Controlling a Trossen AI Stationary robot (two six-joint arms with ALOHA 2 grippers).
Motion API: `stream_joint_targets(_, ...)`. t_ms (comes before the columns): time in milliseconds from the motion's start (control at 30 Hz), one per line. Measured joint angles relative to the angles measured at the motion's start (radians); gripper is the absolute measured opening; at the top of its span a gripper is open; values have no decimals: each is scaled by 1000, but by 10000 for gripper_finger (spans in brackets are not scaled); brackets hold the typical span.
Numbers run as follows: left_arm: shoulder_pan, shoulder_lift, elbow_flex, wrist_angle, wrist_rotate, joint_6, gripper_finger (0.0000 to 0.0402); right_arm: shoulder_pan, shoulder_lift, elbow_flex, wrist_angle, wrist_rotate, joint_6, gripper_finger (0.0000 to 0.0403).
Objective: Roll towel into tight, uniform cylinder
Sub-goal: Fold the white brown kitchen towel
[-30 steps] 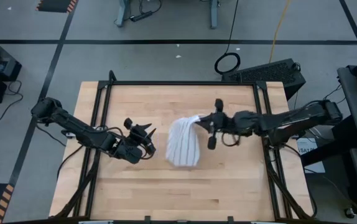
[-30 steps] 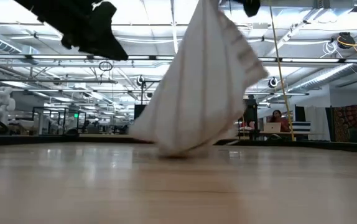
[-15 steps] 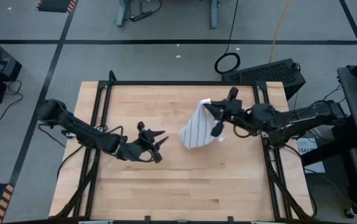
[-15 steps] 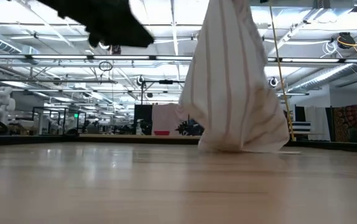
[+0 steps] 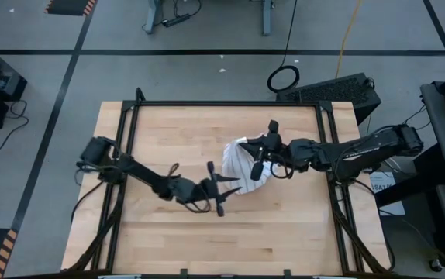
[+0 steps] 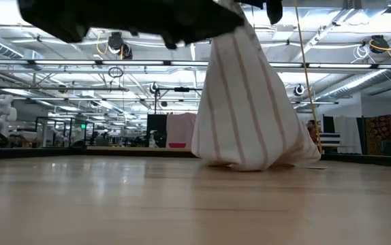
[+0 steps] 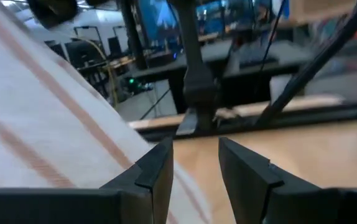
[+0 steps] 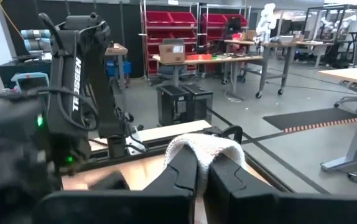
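Observation:
The towel [image 5: 240,164], white with thin stripes, hangs bunched from my right gripper [image 5: 247,146], which is shut on its top. Its lower end [image 6: 250,162] rests on the wooden table. In the low view it forms a tall cone [image 6: 243,102]. My left gripper [image 5: 230,188] lies level at the towel's near-left side. It is open [image 7: 194,171], with nothing between its fingers, and the towel [image 7: 48,124] is beside one finger. My right gripper pinches a bunched top part of the towel [image 8: 203,148] between its two fingers; how many layers I cannot tell. The fingers lie about level and come from the table's right. The towel hangs below them with its lower end on the table. My left gripper: one finger [image 7: 157,168] is right next to the cloth, and I cannot tell whether it touches.
A black frame [image 5: 222,104] runs around the tabletop, with bare wood [image 5: 176,139] left of the towel and along the near side. A black case [image 5: 339,89] stands beyond the far right corner.
My left gripper has gone toward the table's right, up to the towel, and has tipped to level. My right gripper swung toward the far right and came back. The towel, spread toward the near left before, now hangs gathered under the right gripper.

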Motion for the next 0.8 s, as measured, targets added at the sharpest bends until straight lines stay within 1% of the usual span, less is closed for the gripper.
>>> stream_joint_targets(67, 21, 43, 18, -6, -23, 36, 135, 3, 1, 0, 0, 0, 0, 4)
stream_joint_targets(133, 40, 66, 25, -25, -93, 76, 135, 11, 0, 0, -2, 1, 0, 4)
stream_joint_targets(167, 46, 67, 25, -41, -163, 84, 135, 17, -3, 0, -9, 0, 0, 4)
stream_joint_targets(233, 61, 59, 25, -66, -333, 105, 135, 31, -11, 0, -28, 0, 0, 4)
stream_joint_targets(267, 68, 46, 25, -80, -434, 142, 135, 37, -15, 0, -39, 0, 0, 4)
stream_joint_targets(333, 82, 13, 25, -89, -596, 242, 135, 48, -21, 0, -51, 0, 1, 4)
stream_joint_targets(367, 93, -6, 25, -86, -648, 292, 135, 53, -23, 0, -62, 1, 0, 4)
stream_joint_targets(433, 111, -54, 24, -99, -696, 360, 135, 65, -25, 0, -75, 2, 1, 4)
stream_joint_targets(500, 123, -104, 24, -103, -689, 387, 135, 72, -27, 0, -99, 7, 16, 4)
stream_joint_targets(533, 124, -137, 22, -121, -669, 394, 135, 75, -27, 0, -115, 8, 27, 4)
stream_joint_targets(633, 94, -237, 17, -291, -587, 345, 135, 76, -27, 0, -181, 8, 67, 4)
stream_joint_targets(733, 56, -349, 16, -553, -447, 166, 135, 76, -27, 0, -241, 10, 108, 4)
stream_joint_targets(800, 43, -401, 17, -678, -297, 2, 135, 74, -27, 0, -255, 10, 119, 4)
